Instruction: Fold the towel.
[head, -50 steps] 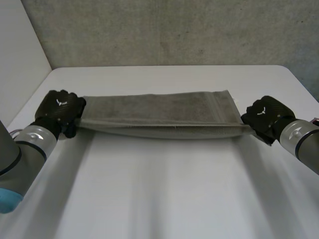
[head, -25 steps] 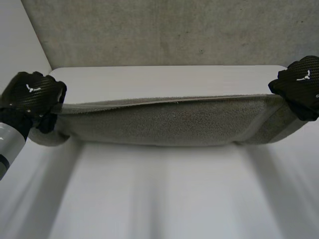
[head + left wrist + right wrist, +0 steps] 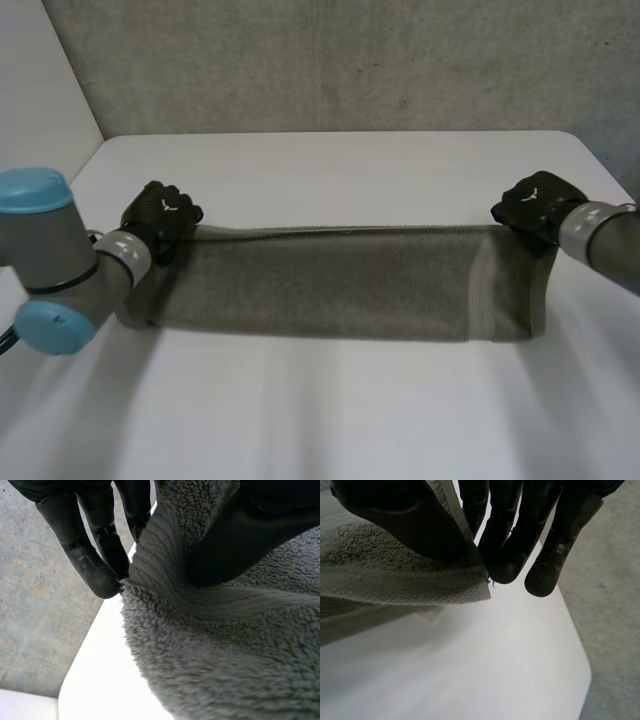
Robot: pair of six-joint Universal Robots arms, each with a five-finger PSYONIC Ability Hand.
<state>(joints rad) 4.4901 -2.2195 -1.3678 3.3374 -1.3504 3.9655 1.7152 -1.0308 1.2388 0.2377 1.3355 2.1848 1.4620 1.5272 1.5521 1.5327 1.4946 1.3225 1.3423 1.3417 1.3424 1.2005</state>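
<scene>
2 hands pinch towel corners.

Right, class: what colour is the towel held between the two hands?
Plain grey. The towel shows best in the head view.

Fluffy matt grey terry-cloth towel, smooth matt white surface, rough grey concrete wall, faintly glossy black left robot hand and right robot hand

The head camera looks down from behind across the table toward the wall, while the wrist cameras look closely along the left hand and right hand, sharing the towel corners with it.
</scene>
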